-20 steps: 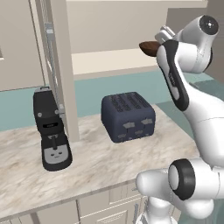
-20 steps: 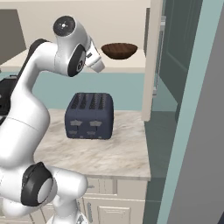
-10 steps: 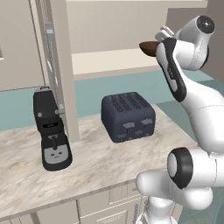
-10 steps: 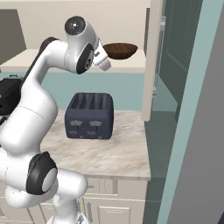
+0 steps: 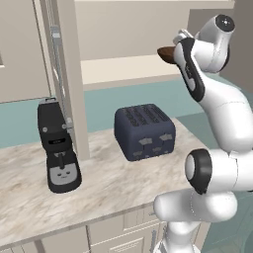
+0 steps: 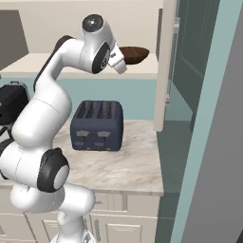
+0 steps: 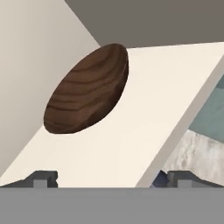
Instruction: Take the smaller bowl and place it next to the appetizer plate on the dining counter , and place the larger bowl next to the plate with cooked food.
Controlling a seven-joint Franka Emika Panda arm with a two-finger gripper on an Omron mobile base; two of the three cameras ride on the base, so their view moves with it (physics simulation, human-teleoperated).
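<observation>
While the gripper (image 7: 112,177) stands with jaws wide apart and nothing between them, the smaller bowl (image 7: 87,89) rests on a pale shelf (image 7: 144,113), at eleven o'clock from the fingertips.

Smaller bowl (image 5: 167,53) half behind the arm.

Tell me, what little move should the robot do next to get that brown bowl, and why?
Probably ease the pincer forward toward the smaller bowl. Its jaws stand wide open with nothing between them, and in the hand view the bowl sits ahead on the pale shelf, apart from the fingertips, so it likely isn't close enough to grab yet.
</observation>
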